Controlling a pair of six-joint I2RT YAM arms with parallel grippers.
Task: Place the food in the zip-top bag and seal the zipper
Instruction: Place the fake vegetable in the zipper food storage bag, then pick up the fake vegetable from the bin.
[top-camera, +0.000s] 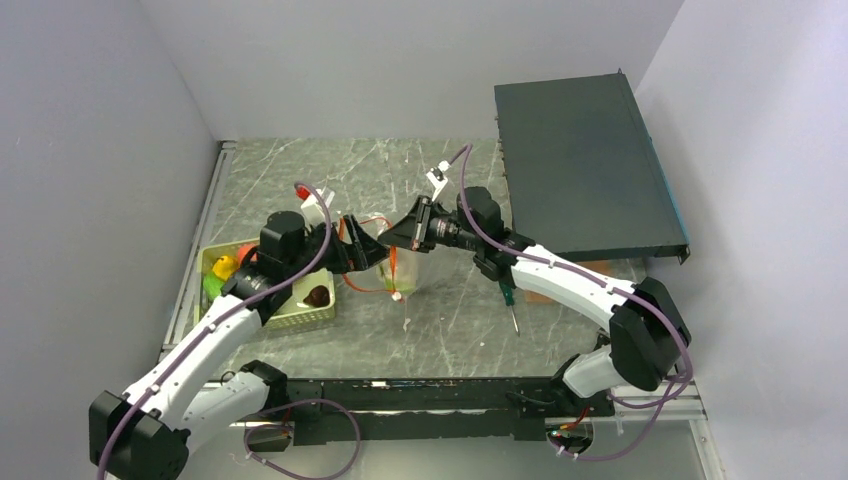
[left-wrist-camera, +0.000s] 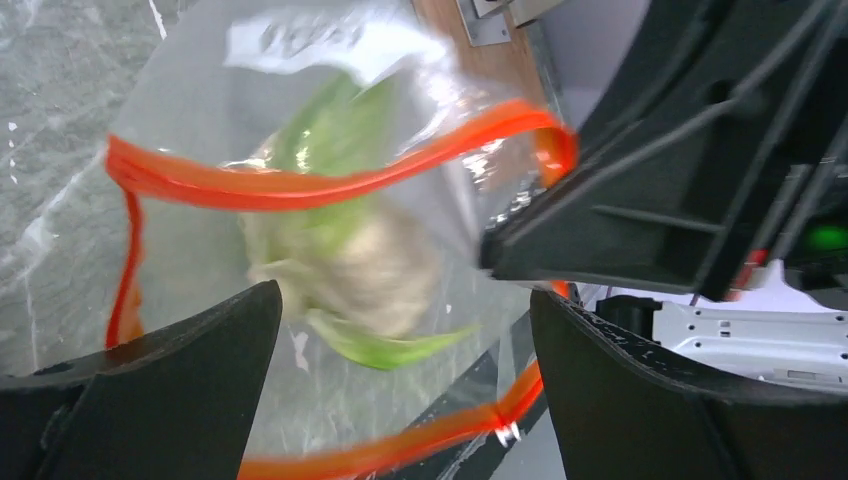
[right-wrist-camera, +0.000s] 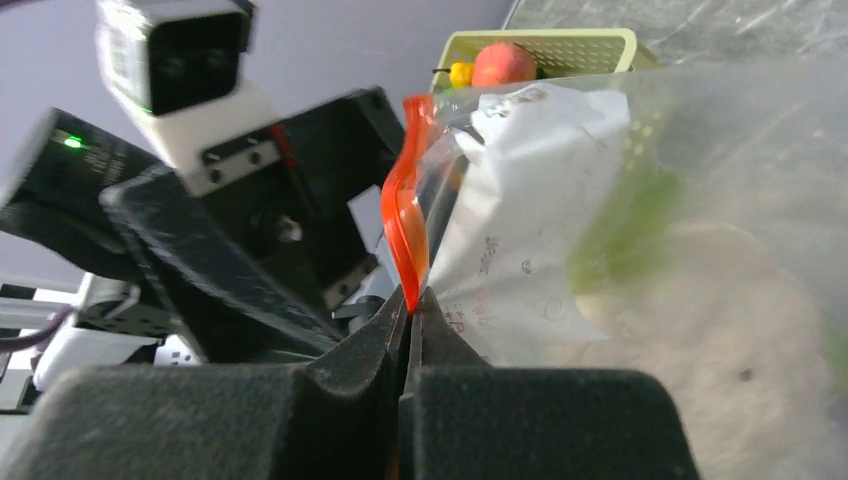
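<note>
The top view gives me the layout. The bag (top-camera: 405, 275) is held up near the middle of the counter (top-camera: 450, 330). My left end effector (top-camera: 352, 252) is at its 9 o'clock and my right end effector (top-camera: 402, 236) at its 12 o'clock. The basket (top-camera: 300, 320) sits further out at 9 o'clock, partly under the left arm, with a yellow piece (top-camera: 224, 267), a green piece (top-camera: 212, 288) and a purple piece (top-camera: 318, 296) in it. A screwdriver (top-camera: 510, 305) lies at the bag's 3 o'clock, below the right arm. I cannot tell from here whether the bag's bottom touches the counter.

Neither grip reads from above; the wrist views settle them. On the right wrist view the two fingers are pressed together on the zipper (right-wrist-camera: 405, 220), which rises to 12 o'clock out of the pinch. The bag spreads away to 3 o'clock, and a pale cauliflower (right-wrist-camera: 680, 320) shows blurred through the plastic. An orange piece (right-wrist-camera: 505, 63) shows in the basket at 12 o'clock, which the top view barely gives me.

On the left wrist view the fingers (left-wrist-camera: 180, 390) stand wide apart and grip nothing. The bag's mouth gapes just ahead of them, with the zipper looping from 9 o'clock across to 2 o'clock. The cauliflower sits inside the bag, in line between the two fingertips but beyond them. The right end effector clamps the rim at 3 o'clock.
</note>
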